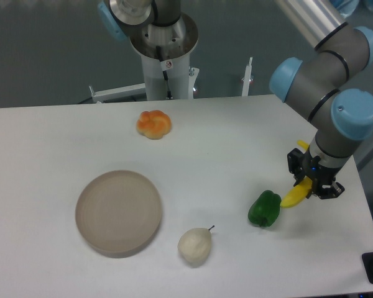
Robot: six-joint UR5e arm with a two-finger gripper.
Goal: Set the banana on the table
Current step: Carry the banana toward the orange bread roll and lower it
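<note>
I have the black two-finger gripper (312,181) clamped around the slim yellow banana (293,198), low above the white table (236,143); next, I judge, lower and release

banana (294,197) partly hidden by claw (311,181)

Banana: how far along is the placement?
Picked up: the banana is between the jaws of the gripper, beside the green pepper. In hand: it sits low over the table. Left: touchdown, which I can't confirm, and release.
</note>
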